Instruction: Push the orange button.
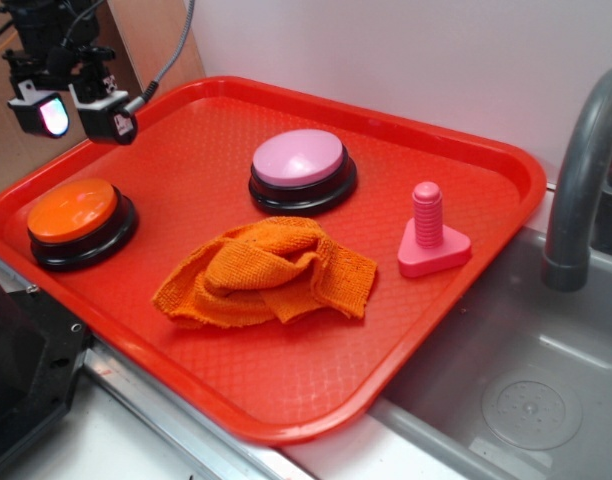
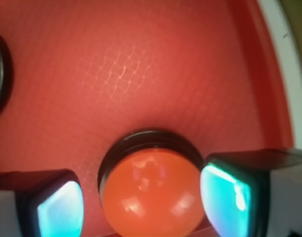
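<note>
Exterior view: your gripper hangs in the air over the tray's far left rim, fingers spread apart with nothing between them. The orange button sits by the tray's left corner, just inside the rim. It lies below the gripper and a little toward the near edge, so the move you need looks like mostly a drop with a small pull toward the front. The pink button stands well to the right, near the far edge, and the cloth lies mid-tray, clear of your path.

Wrist view: the orange button shows at the bottom of the picture, framed between the two fingers, apart from both. You look centred side to side; judge the remaining height from the other view, since this one cannot show it
</note>
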Motion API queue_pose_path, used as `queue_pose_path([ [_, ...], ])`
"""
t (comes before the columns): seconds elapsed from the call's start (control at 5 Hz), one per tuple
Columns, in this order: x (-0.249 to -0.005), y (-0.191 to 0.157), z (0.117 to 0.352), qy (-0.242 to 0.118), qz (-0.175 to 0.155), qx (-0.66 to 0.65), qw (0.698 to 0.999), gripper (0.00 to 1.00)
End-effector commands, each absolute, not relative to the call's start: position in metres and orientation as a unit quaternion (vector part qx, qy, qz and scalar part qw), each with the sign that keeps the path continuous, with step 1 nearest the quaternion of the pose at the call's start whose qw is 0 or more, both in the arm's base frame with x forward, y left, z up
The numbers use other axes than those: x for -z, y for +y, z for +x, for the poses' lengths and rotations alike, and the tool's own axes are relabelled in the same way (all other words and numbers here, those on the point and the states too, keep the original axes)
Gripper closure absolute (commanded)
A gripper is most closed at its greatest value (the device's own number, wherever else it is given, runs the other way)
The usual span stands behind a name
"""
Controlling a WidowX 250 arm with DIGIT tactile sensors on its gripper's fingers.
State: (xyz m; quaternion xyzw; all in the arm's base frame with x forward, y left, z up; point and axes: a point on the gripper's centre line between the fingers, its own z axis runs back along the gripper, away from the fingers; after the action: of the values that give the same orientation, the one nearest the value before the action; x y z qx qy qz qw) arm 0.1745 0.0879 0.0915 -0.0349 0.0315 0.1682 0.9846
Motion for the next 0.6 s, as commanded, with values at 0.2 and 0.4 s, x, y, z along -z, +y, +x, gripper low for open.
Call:
queue_pose_path([
  [0.2, -0.128, 0.085, 0.149, 0.006, -0.029, -0.168, 0.985, 0.0],
  [0.4, -0.133, 0.085, 0.152, 0.004, -0.026, -0.168, 0.986, 0.0],
])
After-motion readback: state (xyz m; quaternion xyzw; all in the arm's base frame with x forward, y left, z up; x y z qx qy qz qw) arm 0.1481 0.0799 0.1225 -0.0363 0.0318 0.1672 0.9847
